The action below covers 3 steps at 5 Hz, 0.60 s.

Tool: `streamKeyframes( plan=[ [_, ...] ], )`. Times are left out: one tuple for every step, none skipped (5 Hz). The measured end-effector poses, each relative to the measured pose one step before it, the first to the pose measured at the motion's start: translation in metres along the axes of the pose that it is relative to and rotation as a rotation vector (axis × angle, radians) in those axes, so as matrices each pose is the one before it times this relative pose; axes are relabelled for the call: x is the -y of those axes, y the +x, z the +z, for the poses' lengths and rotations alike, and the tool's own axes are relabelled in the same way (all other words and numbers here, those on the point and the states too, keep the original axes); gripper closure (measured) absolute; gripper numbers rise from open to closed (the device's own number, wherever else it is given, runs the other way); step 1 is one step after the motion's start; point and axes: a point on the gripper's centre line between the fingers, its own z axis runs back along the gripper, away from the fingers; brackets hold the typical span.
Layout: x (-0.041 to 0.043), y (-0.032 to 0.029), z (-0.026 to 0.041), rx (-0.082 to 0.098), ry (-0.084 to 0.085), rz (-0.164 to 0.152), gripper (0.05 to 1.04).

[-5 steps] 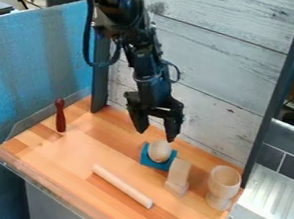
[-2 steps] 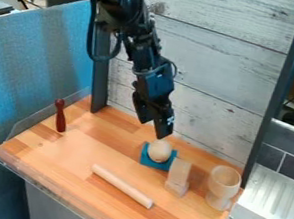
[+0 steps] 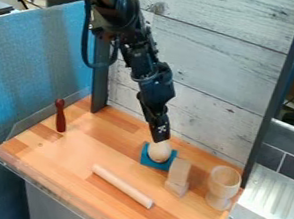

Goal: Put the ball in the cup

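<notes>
ball (image 3: 159,152) on blue holder (image 3: 148,160), right under gripper (image 3: 160,139); likely straight down next; cup (image 3: 223,184) at view-right; can't tell jaw opening; nothing held

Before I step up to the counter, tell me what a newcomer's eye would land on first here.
Probably the black gripper, hanging from the upper left directly over the pale wooden ball, which sits on a small blue holder toward the back of the counter. Next might come the wooden goblet-shaped cup, standing upright near the right edge, then the dark red handle-like piece at the left.
</notes>
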Motion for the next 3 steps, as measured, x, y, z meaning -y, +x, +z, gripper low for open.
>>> streamKeyframes(
  plan=[
    [0.00234,-0.00307,0.00077,-0.0111,-0.0215,-0.1067,0.083],
    [-0.00782,0.00148,0.00566,-0.0161,0.0180,-0.0573,0.083],
    [-0.00276,-0.00590,-0.01210,-0.0319,-0.0204,-0.0049,0.083]
  ],
)
